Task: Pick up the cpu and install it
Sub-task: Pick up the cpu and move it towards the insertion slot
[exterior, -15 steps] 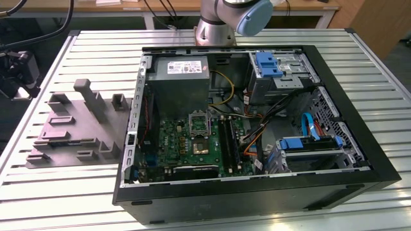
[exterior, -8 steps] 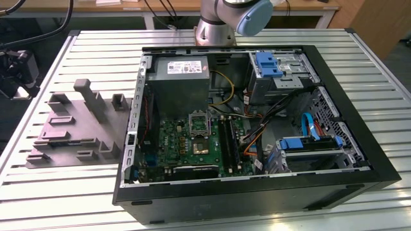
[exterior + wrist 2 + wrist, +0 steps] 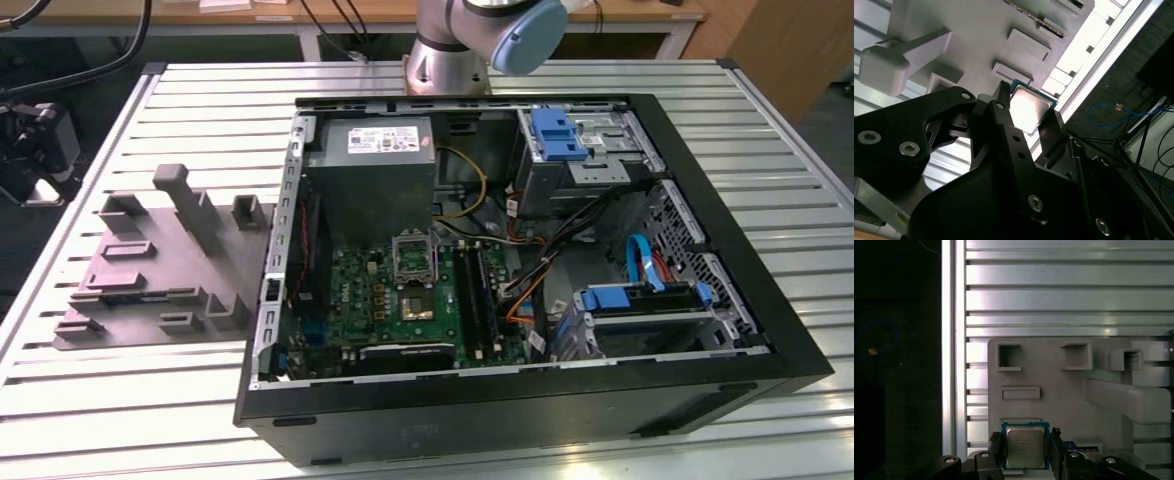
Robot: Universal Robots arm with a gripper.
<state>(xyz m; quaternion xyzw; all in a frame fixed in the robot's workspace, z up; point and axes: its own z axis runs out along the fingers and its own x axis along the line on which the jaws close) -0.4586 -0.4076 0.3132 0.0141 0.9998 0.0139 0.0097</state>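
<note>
On the exterior view's left, a grey plastic tray [image 3: 134, 290] with raised blocks and square open pockets lies on the silvery slatted aluminium table [image 3: 134, 400]. In both wrist views the black two-fingered gripper [image 3: 1025, 435] [image 3: 1029, 102] is over this tray [image 3: 1054, 375] [image 3: 979, 30], near one of its edges. Its fingers are drawn in to a narrow gap and press on two opposite sides of the cpu [image 3: 1025, 449] [image 3: 1028, 109], a small flat square chip with a silvery metal top and a green rim. The chip is clear of the tray. Further towards the exterior view's right, the big black computer case [image 3: 534, 410] lies on its side with its panel off, and the arm's grey base [image 3: 447, 55] stands behind it. Inside, from the exterior view's left, are a grey metal power supply box [image 3: 374, 190] and, in front of it, the green motherboard [image 3: 387, 300] with its metal-framed square socket [image 3: 414, 258]. Yellow, orange and black cables [image 3: 534, 250] run across the middle. At the exterior view's right stand two metal drive cages with blue plastic brackets, one at the back [image 3: 558, 135] and one at the front [image 3: 641, 300], with a blue flat cable [image 3: 647, 262] between them.
</note>
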